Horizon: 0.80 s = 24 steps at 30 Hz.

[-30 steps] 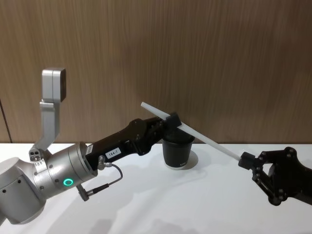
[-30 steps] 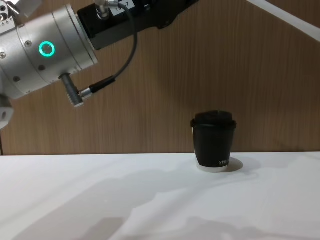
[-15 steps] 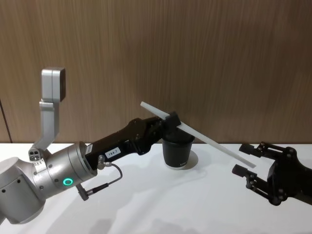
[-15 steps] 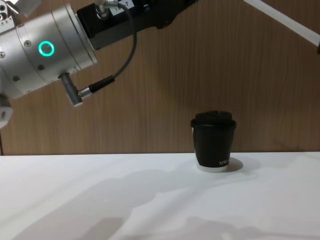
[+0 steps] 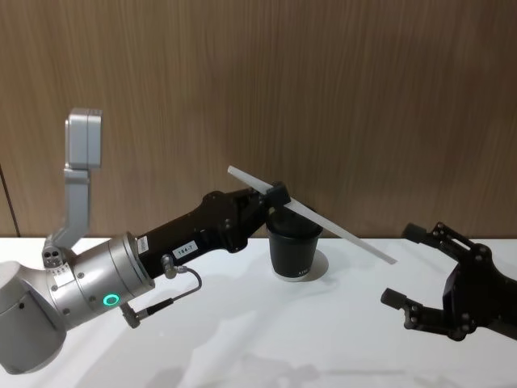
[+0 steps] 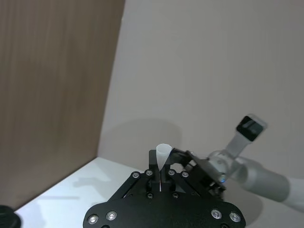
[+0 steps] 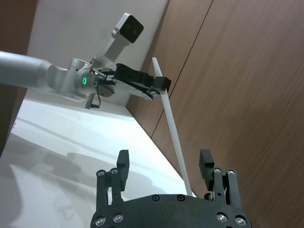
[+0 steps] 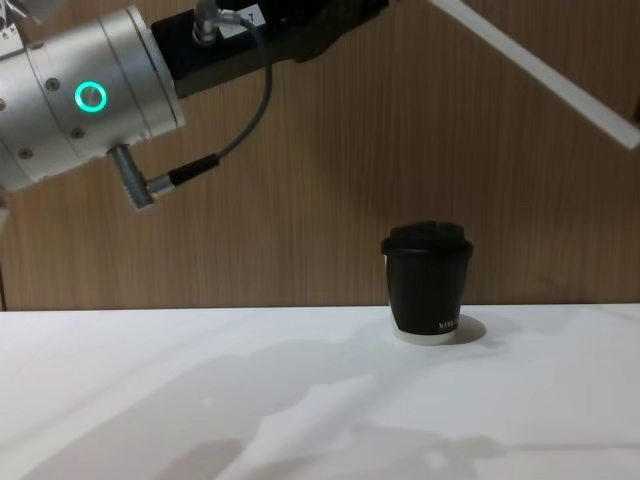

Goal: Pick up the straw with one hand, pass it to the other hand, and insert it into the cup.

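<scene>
1. The head view takes in the whole layout. The left gripper (image 5: 278,194), on a silver wrist with a green ring, is clamped on the straw (image 5: 339,229) near the straw's upper end. It holds the straw in the air well above the cup's height, and the straw slopes down toward the robot's right.
2. The right gripper (image 5: 408,267) sits low on the right over the white table (image 5: 242,339), its fingers spread wide and holding nothing. The straw's free lower end lies level with the gap between them and touches neither finger.
3. The right wrist view looks along the straw. It runs up between that gripper's spread fingers, closer to one of them, with a gap on both sides, to the left gripper farther off.
4. The left wrist view shows the straw end-on, a pale open tube mouth pinched between the closed fingers.
5. The chest view shows the cup from the side, upright on the table with its lid on, before the wooden wall (image 8: 300,220). The straw crosses the upper right corner, well above the cup.
6. In the chest view the top edge cuts off the left gripper's fingers and the straw's upper part. No view shows an opening in the lid.
</scene>
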Tool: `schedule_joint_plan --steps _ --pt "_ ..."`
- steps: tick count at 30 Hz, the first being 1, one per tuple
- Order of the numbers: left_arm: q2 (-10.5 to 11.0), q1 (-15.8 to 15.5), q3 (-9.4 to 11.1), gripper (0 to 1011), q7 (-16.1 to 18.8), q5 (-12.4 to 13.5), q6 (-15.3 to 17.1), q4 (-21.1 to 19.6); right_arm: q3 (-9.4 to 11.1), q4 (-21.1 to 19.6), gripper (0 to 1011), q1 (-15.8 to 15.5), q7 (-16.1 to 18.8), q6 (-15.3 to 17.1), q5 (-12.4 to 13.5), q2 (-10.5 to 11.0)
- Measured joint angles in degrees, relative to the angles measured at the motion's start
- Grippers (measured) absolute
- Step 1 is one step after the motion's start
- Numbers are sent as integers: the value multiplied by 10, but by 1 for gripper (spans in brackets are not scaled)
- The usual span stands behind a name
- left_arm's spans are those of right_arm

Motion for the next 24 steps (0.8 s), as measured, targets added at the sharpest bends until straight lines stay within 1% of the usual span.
schedule_joint_plan --steps 5,6,8,11,13,14,18,21,24 --pt "8 4 0 11 32 21 -9 -14 0 0 1001 0 0 0 0 0" --pt "10 5 0 11 45 30 -12 -19 0 0 1001 0 0 0 0 0" --pt "13 6 0 11 56 38 -15 -24 0 0 1001 0 0 0 0 0" --pt "20 8 1 11 87 60 -20 -37 0 0 1001 0 0 0 0 0" --pt "23 9 2 11 100 70 -22 -42 0 0 1001 0 0 0 0 0" --pt "26 10 3 11 112 79 -23 -46 0 0 1001 0 0 0 0 0" --pt "31 11 5 11 139 100 -23 -56 0 0 1001 0 0 0 0 0" --pt "36 13 7 11 172 128 -23 -67 0 0 1001 0 0 0 0 0" --pt "40 13 9 11 191 144 -22 -74 0 0 1001 0 0 0 0 0"
